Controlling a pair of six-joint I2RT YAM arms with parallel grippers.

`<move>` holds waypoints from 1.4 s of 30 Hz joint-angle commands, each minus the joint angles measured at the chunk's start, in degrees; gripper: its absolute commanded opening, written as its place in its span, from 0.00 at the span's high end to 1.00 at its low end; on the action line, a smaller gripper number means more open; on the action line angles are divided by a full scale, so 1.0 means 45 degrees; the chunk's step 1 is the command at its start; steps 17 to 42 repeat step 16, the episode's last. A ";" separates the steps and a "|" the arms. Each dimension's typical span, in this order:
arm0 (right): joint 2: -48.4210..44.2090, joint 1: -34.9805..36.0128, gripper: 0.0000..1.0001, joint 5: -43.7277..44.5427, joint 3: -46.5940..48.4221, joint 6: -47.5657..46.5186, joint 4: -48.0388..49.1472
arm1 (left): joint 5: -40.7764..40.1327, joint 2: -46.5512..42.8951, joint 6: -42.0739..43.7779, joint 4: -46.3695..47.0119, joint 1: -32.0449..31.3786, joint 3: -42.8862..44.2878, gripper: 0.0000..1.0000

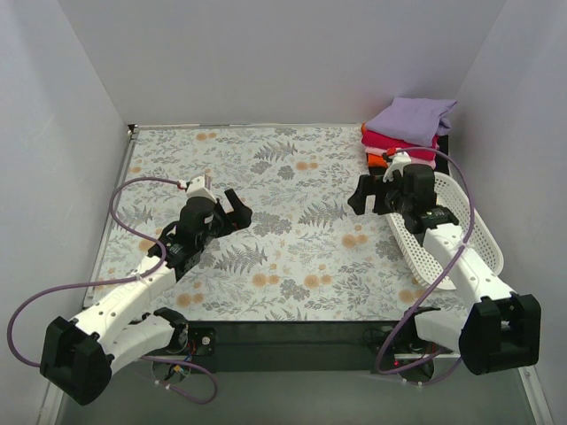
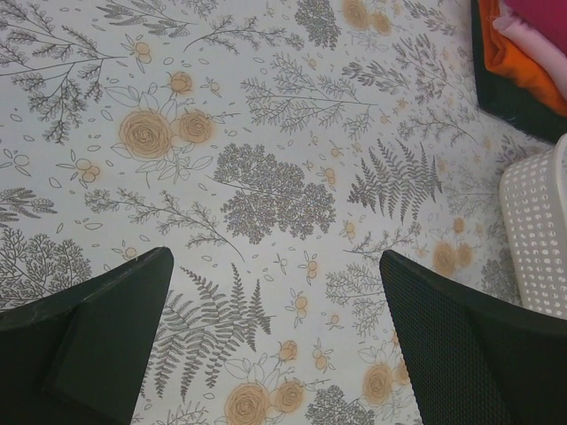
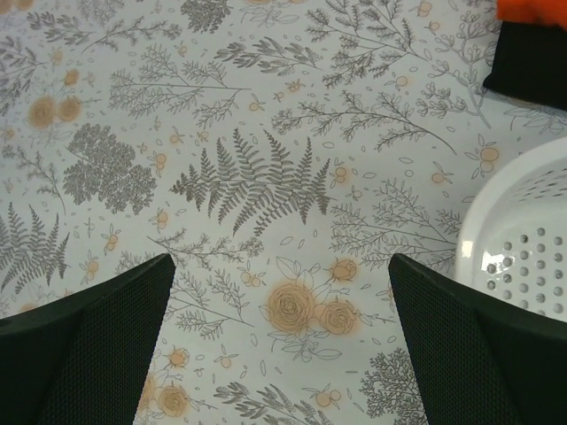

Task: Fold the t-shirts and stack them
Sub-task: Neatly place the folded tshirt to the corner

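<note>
Nearest us, the left fingers (image 1: 237, 208) and the right fingers (image 1: 373, 195) hang spread and empty over the bench (image 1: 283, 173). The t-shirts (image 1: 400, 143) lie stacked in the far right corner, the lavender one (image 1: 412, 117) on top, beside the basket (image 1: 477, 232). We judge the stacking done; next, only parking the arms.

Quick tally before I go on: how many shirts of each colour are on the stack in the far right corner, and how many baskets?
lavender shirt, on top: 1
magenta shirt: 1
pale pink shirt: 1
orange shirt: 1
black shirt, at the bottom: 1
white basket: 1
Total: 5 shirts, counting each colour band as one, and 1 basket, so 6 things.
</note>
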 commanded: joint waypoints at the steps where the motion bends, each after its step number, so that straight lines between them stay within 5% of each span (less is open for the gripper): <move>1: -0.0387 0.0123 0.02 -0.0686 -0.0566 0.0071 0.0622 | -0.0674 0.0000 0.0285 -0.0157 0.0080 0.0470 0.04; 42: -0.0056 0.0202 0.02 -0.0901 -0.0703 -0.0125 0.0817 | -0.1806 -0.0058 0.0499 0.0037 0.0080 0.0764 0.07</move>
